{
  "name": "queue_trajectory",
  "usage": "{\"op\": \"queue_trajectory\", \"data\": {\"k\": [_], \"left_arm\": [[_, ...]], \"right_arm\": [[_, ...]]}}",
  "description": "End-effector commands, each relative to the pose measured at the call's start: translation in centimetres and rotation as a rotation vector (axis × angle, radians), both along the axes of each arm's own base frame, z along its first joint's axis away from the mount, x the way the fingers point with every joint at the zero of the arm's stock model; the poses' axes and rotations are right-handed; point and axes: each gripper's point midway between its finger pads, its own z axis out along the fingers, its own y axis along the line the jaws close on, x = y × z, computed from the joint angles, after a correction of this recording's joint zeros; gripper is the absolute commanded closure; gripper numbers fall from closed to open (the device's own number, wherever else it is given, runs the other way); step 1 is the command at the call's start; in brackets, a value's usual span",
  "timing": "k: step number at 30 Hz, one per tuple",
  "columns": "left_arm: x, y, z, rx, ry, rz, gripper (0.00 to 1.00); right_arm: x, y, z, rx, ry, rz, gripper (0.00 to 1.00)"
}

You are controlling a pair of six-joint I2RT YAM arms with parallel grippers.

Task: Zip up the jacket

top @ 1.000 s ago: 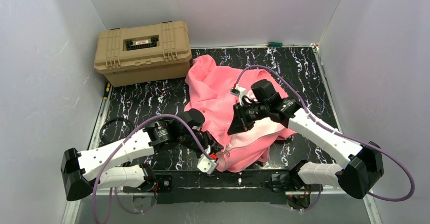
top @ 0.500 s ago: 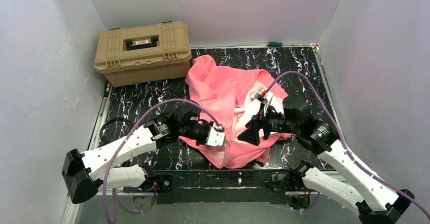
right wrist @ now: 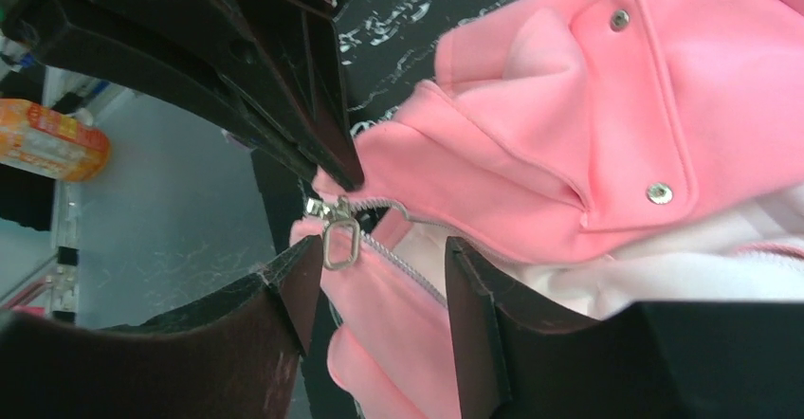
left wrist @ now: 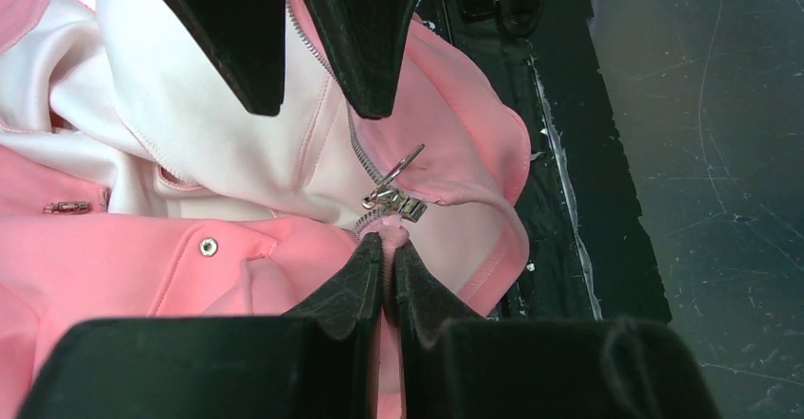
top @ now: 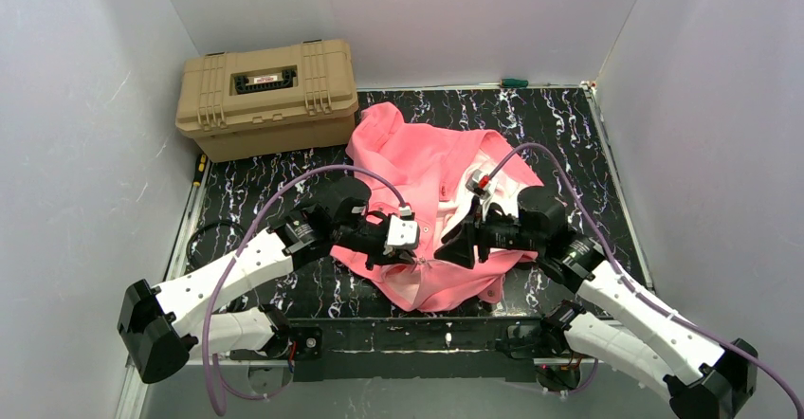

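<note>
A: Black marbled table [top: 284,182], white walls [top: 76,106] on three sides, tan case [top: 268,97] in the far left corner. Jacket [top: 417,168]?

B: Spread rumpled mid-table, beneath and beyond both pincers, reaching close to the case. Front lying open, with pale lining on show.

A: Left pincer [left wrist: 386,248]?

B: Pressed together on the jacket's bottom edge, with pink cloth nipped between the tips. Zipper slider [left wrist: 393,199] just beyond those tips, at the nipped cloth. Snap [left wrist: 207,245] off to the pincer's left.

A: Right pincer [right wrist: 379,267]?

B: Spread, gripping nothing. Facing the left pincer, tips near tips, over the hem. Pull tab [right wrist: 339,244] hanging in the gap, close against one finger; unable to tell whether touching. Zipper teeth trailing between the fingers.
</note>
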Motion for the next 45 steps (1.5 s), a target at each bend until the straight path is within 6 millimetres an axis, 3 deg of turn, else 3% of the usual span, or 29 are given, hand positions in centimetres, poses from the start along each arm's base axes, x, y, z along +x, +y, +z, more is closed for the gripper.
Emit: {"op": "queue_trajectory", "data": {"k": [1, 10, 16, 26, 34, 40, 43, 45], "left_arm": [[-0.3, -0.4, 1.8, -0.039, 0.015, -0.020, 1.00], [0.1, -0.4, 2.0, -0.033, 0.007, -0.012, 1.00], [0.2, -0.5, 2.3, -0.037, 0.006, -0.017, 1.00], [0.3, -0.5, 2.4, -0.029, 0.003, -0.016, 1.00], [0.2, -0.6, 2.6, -0.033, 0.000, -0.025, 1.00], [0.0, -0.4, 2.6, -0.033, -0.010, -0.045, 1.00], [-0.1, -0.4, 2.6, -0.037, -0.026, -0.060, 1.00], [-0.2, -0.4, 2.7, -0.043, -0.044, -0.076, 1.00]], "right_arm": [[-0.4, 1.7, 2.9, 0.134, -0.051, 0.087, 0.44], [-1.4, 2.2, 2.0, 0.118, -0.003, 0.173, 0.44], [-1.5, 2.2, 1.3, 0.102, 0.010, 0.170, 0.53], [-2.0, 2.2, -0.3, 0.047, 0.033, 0.174, 0.45], [-1.3, 2.2, -1.5, -0.010, 0.033, 0.148, 0.68], [-1.0, 2.3, -0.8, 0.013, 0.014, 0.129, 0.84], [-1.0, 2.3, -0.6, 0.018, 0.018, 0.130, 0.99], [-1.2, 2.5, -0.5, 0.021, 0.030, 0.145, 0.99]]}}
